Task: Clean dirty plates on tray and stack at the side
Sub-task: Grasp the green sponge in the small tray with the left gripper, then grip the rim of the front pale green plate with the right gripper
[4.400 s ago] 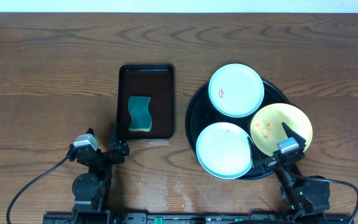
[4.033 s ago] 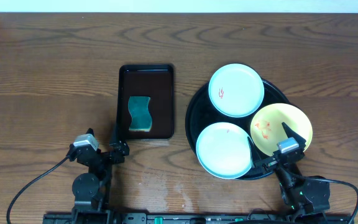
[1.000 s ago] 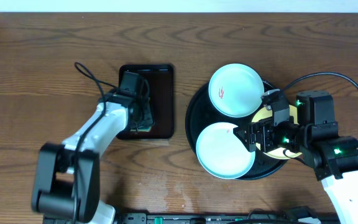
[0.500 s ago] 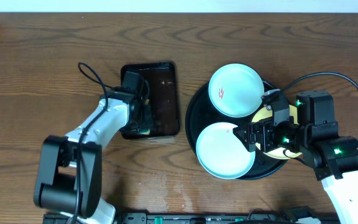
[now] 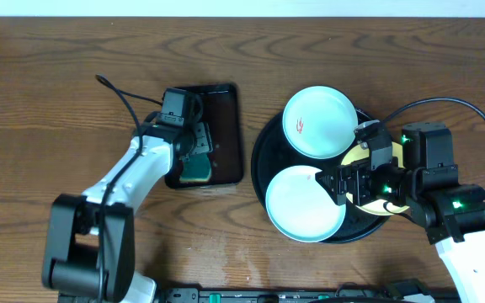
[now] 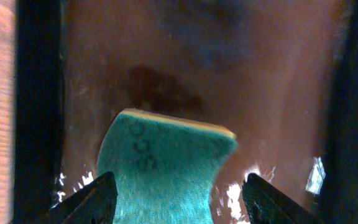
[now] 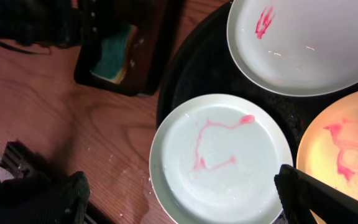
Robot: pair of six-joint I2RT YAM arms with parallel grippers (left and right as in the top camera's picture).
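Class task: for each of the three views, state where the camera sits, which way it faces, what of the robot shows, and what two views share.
Overhead: fixed above the table, facing straight down; left arm and right arm show.
Left wrist: on the left arm, facing down into the rectangular tray at the teal sponge; its fingertips show.
Right wrist: on the right arm, facing down at the round tray and smeared plates; its fingertips show.
Shared: the sponge appears in all three.
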